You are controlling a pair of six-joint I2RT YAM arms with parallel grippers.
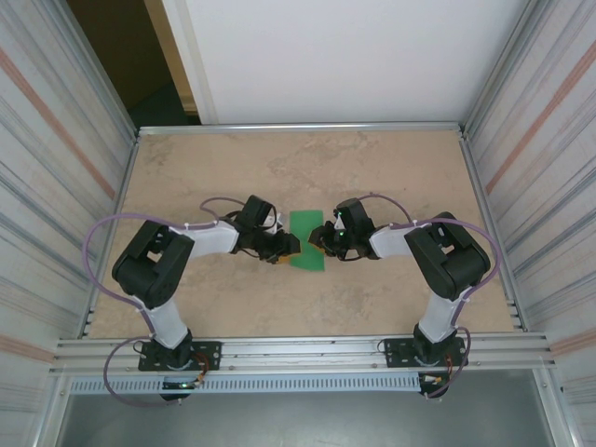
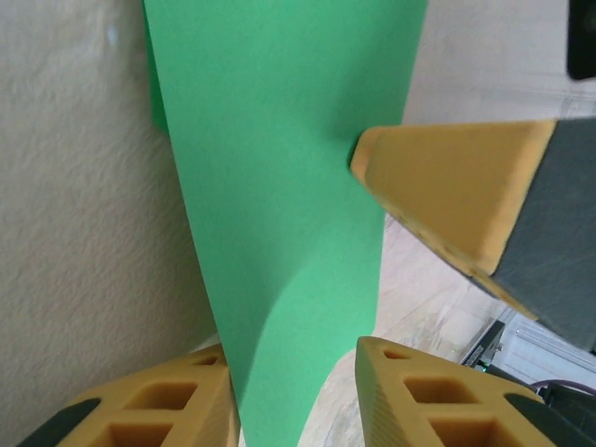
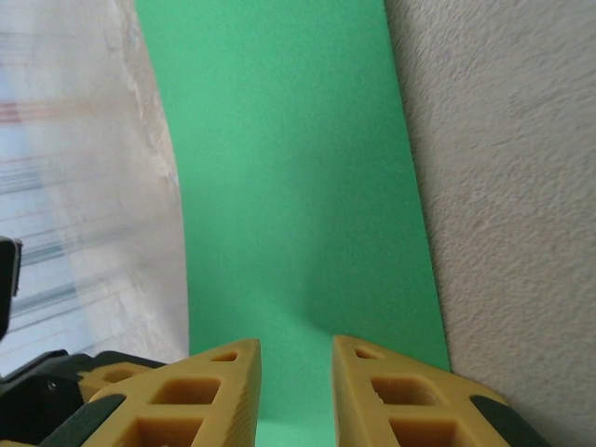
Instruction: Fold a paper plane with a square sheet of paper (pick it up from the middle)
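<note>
Top external: one green paper sheet (image 1: 305, 228) between left hand (image 1: 285, 248) and right hand (image 1: 322, 244).

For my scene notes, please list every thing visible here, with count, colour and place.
sheet of paper: one, bright green, table's middle, between the grippers
table: one, beige, under everything
side panels: two, ribbed grey, left and right of the table
rail: one, silver, near edge
cables: two, purple, along the arms
left gripper: one, black and yellow, at the paper's left edge
right gripper: one, same colours, at the paper's right edge
</note>
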